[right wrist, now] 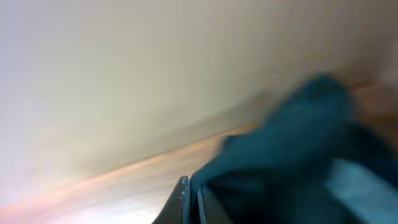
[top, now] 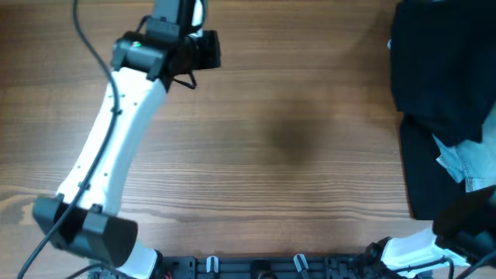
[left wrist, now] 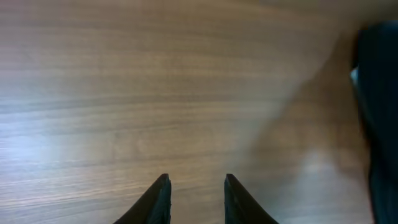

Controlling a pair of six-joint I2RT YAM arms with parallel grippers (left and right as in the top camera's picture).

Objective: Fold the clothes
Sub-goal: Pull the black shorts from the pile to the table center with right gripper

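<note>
Black clothes lie heaped at the table's right edge: a rumpled black mass [top: 434,62] at the back and a flatter black piece [top: 426,178] in front. I cannot tell which of them is the shorts. My left gripper [top: 203,48] is open and empty over bare wood at the back left [left wrist: 196,180]; black cloth [left wrist: 380,124] shows at the right edge of its wrist view. My right gripper [right wrist: 191,183] has its jaws together, with dark fabric [right wrist: 298,143] rising right from its tips. The view is blurred. The right arm [top: 465,221] sits at the front right corner.
Light-blue denim [top: 465,159] pokes out between the black pieces on the right. The wooden table [top: 294,139] stretches across the middle and left. The arm bases [top: 256,267] line the front edge.
</note>
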